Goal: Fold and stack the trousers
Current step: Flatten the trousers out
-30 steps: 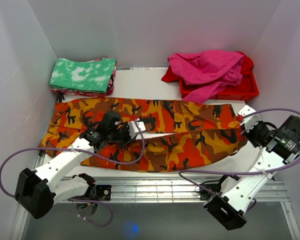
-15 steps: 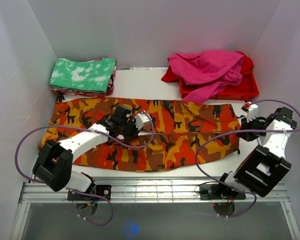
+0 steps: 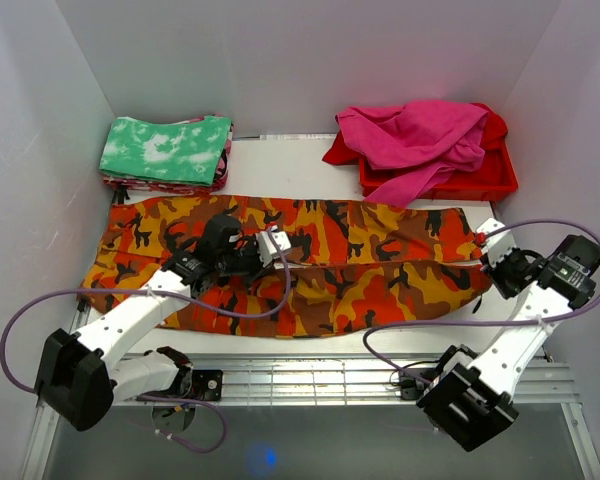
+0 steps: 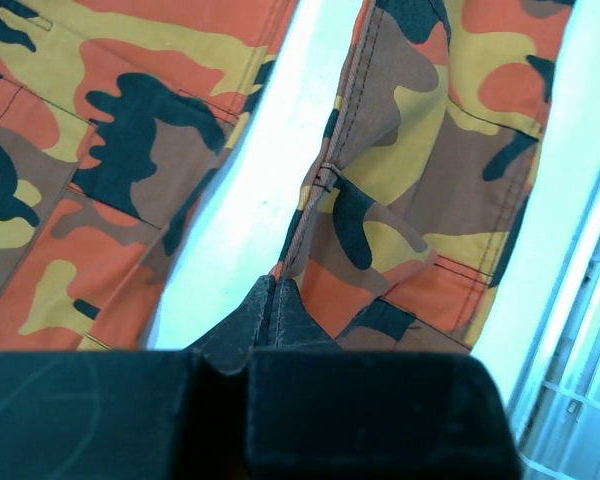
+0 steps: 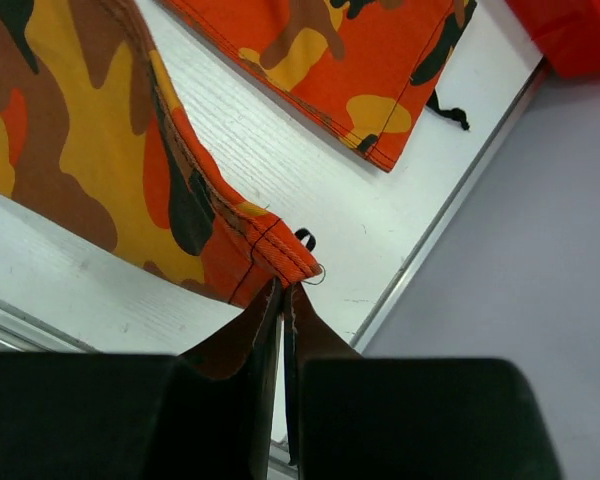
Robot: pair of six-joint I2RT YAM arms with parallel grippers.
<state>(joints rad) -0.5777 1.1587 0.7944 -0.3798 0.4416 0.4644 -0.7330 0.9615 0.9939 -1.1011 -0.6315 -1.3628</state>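
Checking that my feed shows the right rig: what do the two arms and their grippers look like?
The left arm and right arm have white tubular links, bulky black joints and black base housings. A thin purple cable loops loosely off each. The left gripper and right gripper each have two dark, textured, wedge-shaped fingers on a black block body. No markings are readable.

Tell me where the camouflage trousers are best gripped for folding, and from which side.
The near leg's edges, from the near side: the camouflage trousers have the far leg flat and the near leg held up, legs parted, so bare table borders the hem corner and inner seam. The right claw is shut on that corner, the left claw on the seam.
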